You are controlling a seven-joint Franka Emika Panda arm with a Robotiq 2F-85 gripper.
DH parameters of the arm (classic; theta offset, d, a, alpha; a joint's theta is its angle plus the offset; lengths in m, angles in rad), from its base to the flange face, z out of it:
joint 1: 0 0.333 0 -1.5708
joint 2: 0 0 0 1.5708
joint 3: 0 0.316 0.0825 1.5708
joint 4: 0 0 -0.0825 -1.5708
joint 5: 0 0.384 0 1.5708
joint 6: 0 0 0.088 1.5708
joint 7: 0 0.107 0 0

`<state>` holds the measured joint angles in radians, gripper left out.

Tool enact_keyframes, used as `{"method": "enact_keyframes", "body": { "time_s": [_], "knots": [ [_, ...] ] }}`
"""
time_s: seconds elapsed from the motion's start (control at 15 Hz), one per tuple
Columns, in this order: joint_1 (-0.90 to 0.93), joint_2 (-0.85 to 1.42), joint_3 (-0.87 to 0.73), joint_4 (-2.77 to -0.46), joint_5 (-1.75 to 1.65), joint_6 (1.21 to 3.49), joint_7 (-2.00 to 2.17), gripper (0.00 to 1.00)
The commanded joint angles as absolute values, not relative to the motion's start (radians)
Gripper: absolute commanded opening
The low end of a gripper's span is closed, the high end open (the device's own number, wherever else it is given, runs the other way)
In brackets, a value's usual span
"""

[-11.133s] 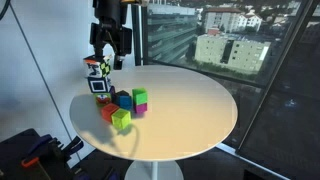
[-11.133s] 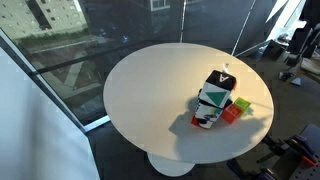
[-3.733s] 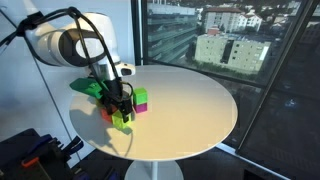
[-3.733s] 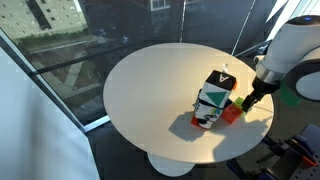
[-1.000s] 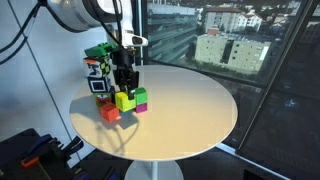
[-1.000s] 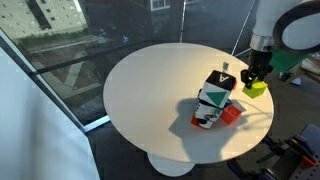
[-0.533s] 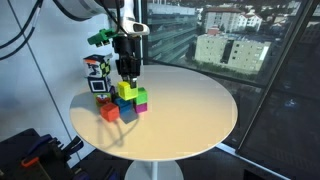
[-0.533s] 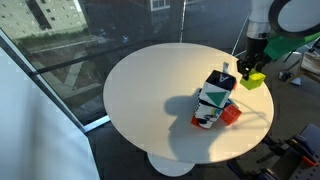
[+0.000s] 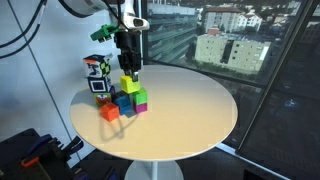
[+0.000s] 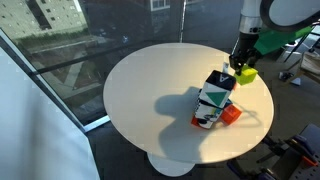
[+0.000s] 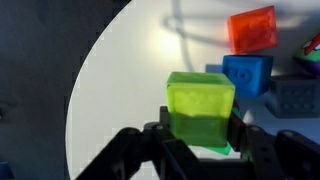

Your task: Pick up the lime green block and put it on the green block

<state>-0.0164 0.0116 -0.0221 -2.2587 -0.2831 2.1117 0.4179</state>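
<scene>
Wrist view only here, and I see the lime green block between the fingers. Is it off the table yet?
Observer: Yes. In both exterior views the gripper holds the lime green block clear of the table.
Operator: Where is the green block?
Observer: In an exterior view the green block sits on top of a magenta block, right beside the held block and lower than it.
Operator: Anything tall nearby?
Observer: A stack of picture-printed cubes stands upright next to the blocks.

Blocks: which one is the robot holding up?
The lime green block, pinched in the gripper; the red block and the blue block sit on the table.
</scene>
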Motion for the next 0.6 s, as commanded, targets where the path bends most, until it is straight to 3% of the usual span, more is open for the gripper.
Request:
{"method": "enact_keyframes", "body": {
  "time_s": [0.0,0.53],
  "knots": [
    [-0.009,0.061,-0.017,-2.194,-0.264,2.097,0.455,0.29],
    [0.006,0.136,-0.022,-2.125,-0.252,2.114,0.483,0.29]
  ]
}}
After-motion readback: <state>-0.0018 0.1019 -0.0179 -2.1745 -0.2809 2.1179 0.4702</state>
